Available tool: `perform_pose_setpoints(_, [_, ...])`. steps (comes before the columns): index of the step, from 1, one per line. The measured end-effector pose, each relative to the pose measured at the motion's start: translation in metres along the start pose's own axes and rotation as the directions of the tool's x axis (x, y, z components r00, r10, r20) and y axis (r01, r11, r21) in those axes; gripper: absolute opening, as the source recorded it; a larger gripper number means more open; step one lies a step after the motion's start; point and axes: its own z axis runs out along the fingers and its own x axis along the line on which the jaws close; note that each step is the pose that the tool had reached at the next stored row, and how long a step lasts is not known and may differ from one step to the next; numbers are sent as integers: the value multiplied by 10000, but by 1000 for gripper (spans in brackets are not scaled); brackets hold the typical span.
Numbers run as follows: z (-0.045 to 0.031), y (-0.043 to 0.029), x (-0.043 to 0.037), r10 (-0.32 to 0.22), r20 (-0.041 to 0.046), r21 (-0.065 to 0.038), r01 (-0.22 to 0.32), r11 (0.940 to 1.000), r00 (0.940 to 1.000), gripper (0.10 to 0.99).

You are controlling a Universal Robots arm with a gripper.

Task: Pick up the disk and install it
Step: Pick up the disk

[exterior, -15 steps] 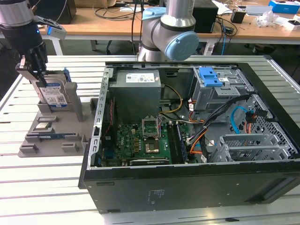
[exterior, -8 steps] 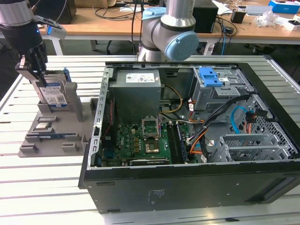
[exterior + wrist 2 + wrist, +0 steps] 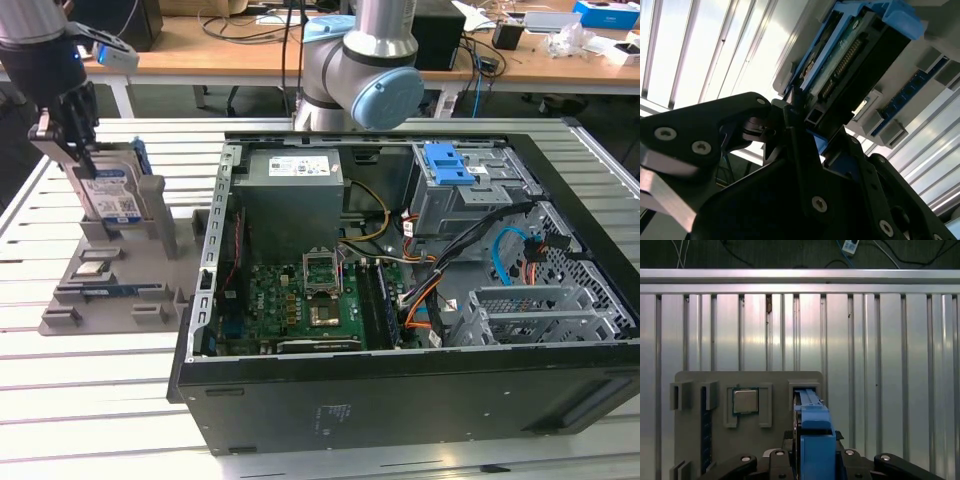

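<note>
The disk (image 3: 112, 192), silver with a blue-and-white label and a blue frame, stands on edge in the grey holder (image 3: 100, 270) at the exterior view's left. My gripper (image 3: 83, 160) comes down onto its upper edge and is shut on it, a black finger on each face. In the first wrist view the disk's blue frame (image 3: 815, 437) runs down between the fingers (image 3: 742, 462) toward the holder's slot (image 3: 805, 390). The second wrist view shows the disk's connector end (image 3: 847, 60) just past the gripper (image 3: 800, 120). The disk's lower end still rests in the slot.
An open computer case (image 3: 400, 400) lies at the exterior view's right, with a grey metal cage and its blue latch (image 3: 448, 165), a grey box with a white label (image 3: 290, 190) and loose cables. The holder also carries a processor (image 3: 746, 401) and a memory stick (image 3: 110, 291). The arm's base (image 3: 360, 70) stands behind the case.
</note>
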Motion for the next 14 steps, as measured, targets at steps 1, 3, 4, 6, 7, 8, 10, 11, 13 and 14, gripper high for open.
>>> perform_pose_setpoints(1, [-7,0,-2,0,0,0,0,10000,10000,365])
perform_pose_setpoints(3, [-23,0,-4,-3,0,-1,3,10000,10000,365])
perform_pose_setpoints(4, [-42,1,-6,-2,-1,0,2,10000,10000,365])
perform_pose_setpoints(6, [-67,2,-8,-2,-1,-1,2,10000,10000,365])
perform_pose_setpoints(7, [-78,2,-9,-2,-1,0,2,10000,10000,365])
perform_pose_setpoints(8, [-87,2,-9,-3,0,1,3,10000,10000,365])
perform_pose_setpoints(10, [-112,3,-11,-2,0,0,2,10000,10000,365])
perform_pose_setpoints(11, [-121,3,-11,-2,-1,-1,2,10000,10000,365])
perform_pose_setpoints(13, [-145,4,-11,-3,-1,0,3,10000,10000,365])
perform_pose_setpoints(14, [-170,5,-11,-2,0,0,2,10000,10000,365])
